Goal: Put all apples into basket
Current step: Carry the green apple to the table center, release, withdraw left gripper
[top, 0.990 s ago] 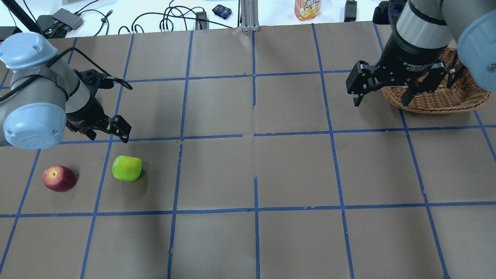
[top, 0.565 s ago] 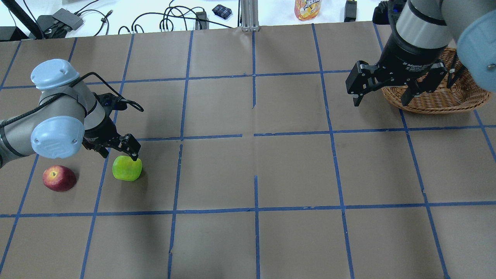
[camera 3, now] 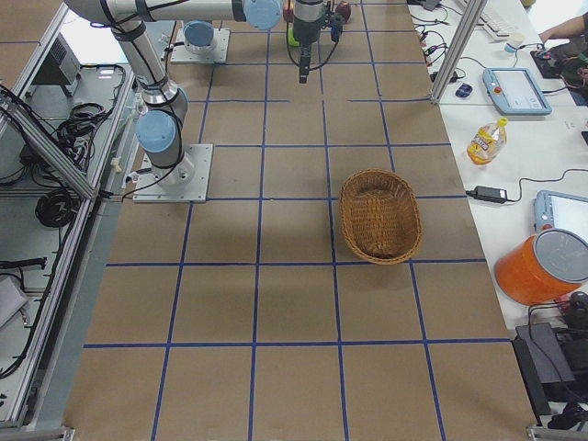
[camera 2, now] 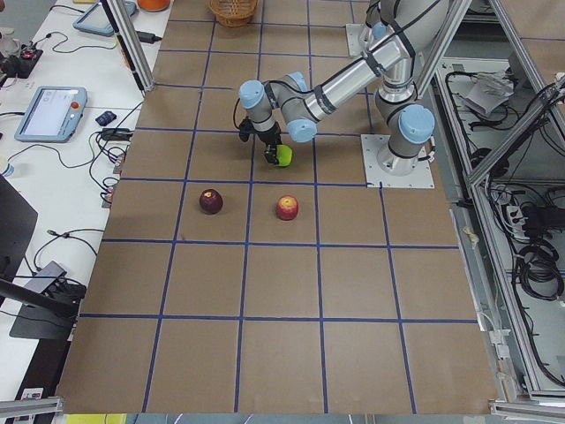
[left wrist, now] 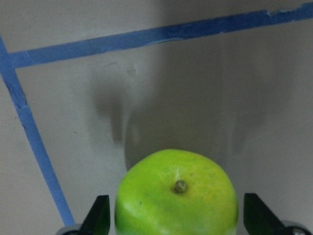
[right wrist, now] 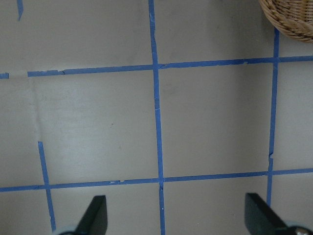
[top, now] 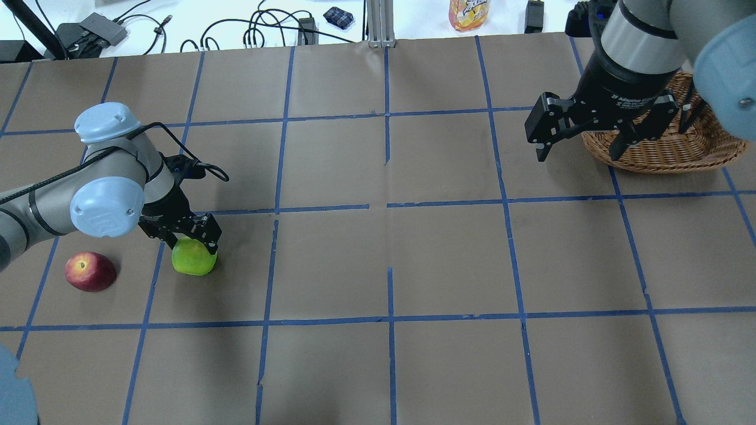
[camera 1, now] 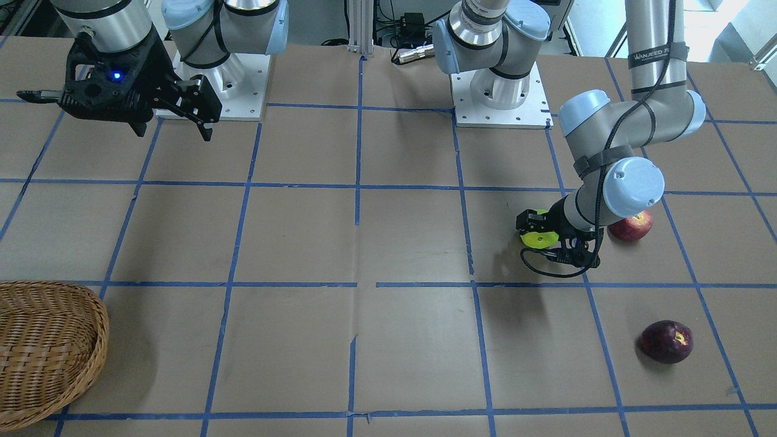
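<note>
The lime-green apple point(top: 195, 261) lies on the table at the left. My left gripper point(top: 190, 239) is open and lowered over it. In the left wrist view the apple point(left wrist: 176, 196) sits between the two fingers point(left wrist: 100, 218), with small gaps on both sides. The red apple point(top: 90, 271) lies further left. The maroon apple point(camera 1: 666, 342) shows in the front view, out of the overhead view. My right gripper point(top: 579, 154) is open and empty, held above the table beside the wicker basket point(top: 667, 150).
Blue tape lines grid the brown table. Cables, a drink bottle point(top: 469, 13) and small devices lie beyond the far edge. The basket point(camera 1: 42, 346) looks empty where it shows.
My left arm has swung toward the green apple and lowered; its open fingers now stand around the apple. The right arm has hardly moved.
</note>
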Controlling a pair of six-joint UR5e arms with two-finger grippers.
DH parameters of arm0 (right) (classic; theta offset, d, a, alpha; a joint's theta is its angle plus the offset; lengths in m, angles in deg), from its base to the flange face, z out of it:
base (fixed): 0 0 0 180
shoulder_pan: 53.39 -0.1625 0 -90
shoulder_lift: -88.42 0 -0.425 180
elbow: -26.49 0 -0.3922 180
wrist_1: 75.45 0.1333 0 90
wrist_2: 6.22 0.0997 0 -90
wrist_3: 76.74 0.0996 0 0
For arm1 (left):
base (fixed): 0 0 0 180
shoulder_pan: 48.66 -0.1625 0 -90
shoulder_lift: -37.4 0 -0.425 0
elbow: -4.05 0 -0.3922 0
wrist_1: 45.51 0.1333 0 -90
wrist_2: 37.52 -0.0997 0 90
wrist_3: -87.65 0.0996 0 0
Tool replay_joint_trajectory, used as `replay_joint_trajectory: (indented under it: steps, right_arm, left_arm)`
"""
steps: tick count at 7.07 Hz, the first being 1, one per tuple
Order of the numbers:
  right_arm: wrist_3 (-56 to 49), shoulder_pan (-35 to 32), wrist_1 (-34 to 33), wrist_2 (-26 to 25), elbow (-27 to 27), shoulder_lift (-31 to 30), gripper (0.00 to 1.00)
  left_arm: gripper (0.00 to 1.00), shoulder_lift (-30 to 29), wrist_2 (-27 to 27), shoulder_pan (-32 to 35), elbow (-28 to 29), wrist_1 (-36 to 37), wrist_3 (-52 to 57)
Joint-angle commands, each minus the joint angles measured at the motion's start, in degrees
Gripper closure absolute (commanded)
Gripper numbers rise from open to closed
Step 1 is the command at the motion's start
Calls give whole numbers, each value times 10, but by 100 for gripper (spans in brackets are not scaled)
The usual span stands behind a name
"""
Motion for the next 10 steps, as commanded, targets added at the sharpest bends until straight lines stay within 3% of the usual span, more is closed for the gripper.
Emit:
replay_joint_trajectory:
  steps: [1,4,5,7,8,10]
  right_arm:
    - [0,0,2,0,0,0,0]
    - [0,0,3,0,-2,0,0]
    - [0,0,3,-1,-3,0,0]
    - [0,1,3,-1,-3,-1,0]
    - [0,0,3,0,-3,0,0]
    - [0,3,3,-2,-3,0,0]
  left_arm:
    - [90,4,6,7,22,-9,-36]
    - [89,-7,66,97,167,-143,-229]
    - [89,-16,91,154,181,-130,-315]
    - [88,-58,105,267,192,-26,-490]
    - [88,-96,104,325,191,61,-559]
    - [86,-143,96,362,192,103,-587]
